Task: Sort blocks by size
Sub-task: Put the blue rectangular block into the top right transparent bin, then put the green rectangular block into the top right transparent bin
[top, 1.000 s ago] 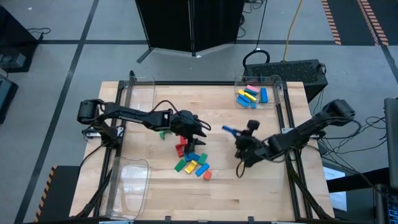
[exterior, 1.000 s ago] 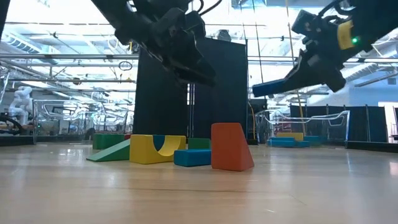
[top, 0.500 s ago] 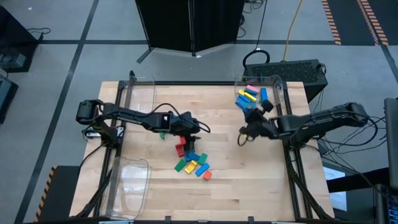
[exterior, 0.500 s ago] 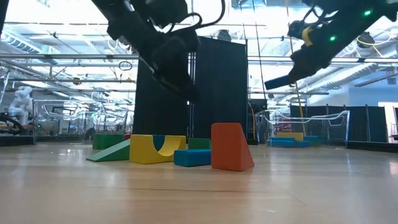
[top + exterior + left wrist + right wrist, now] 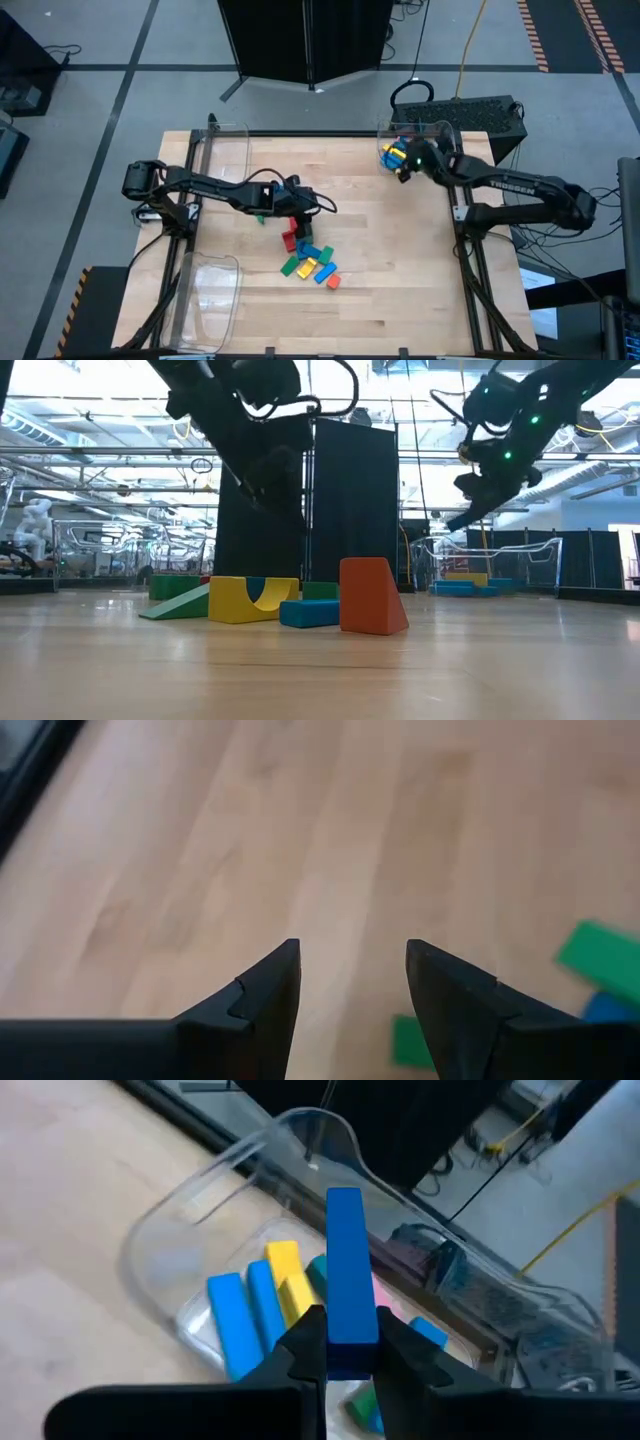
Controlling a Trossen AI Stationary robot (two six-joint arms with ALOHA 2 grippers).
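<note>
My right gripper [image 5: 348, 1342] is shut on a long blue block [image 5: 346, 1260] and hangs over the clear bin [image 5: 440, 135] at the table's far right. Several blue, yellow, pink and green blocks [image 5: 262, 1295] lie in that bin. Red, blue, green, yellow and orange blocks lie in a pile [image 5: 308, 258] on the middle of the table. My left gripper [image 5: 305, 205] hangs open just above the pile's far side, with bare wood and part of a green block between its fingers [image 5: 262, 1000]. One green block [image 5: 262, 215] lies under the left arm. My right gripper pinches the long blue block by one end [image 5: 346, 1330] between its two fingers [image 5: 308, 1342]. The block sticks straight out past the fingertips, along the fingers. It slants down toward the bin and is lifted clear above the blocks lying there.
An empty clear bin [image 5: 226, 150] stands at the far left, another [image 5: 212, 290] at the near left. The low view shows an orange wedge [image 5: 372, 597], a yellow arch block [image 5: 252, 600] and a green wedge [image 5: 180, 603]. Bare wood lies between the pile and the right bin.
My right gripper has carried the long blue block from the middle of the table up and toward the far right bin, rolling its wrist on the way. My left gripper has stayed over the pile, open, and has turned and tipped further down.
</note>
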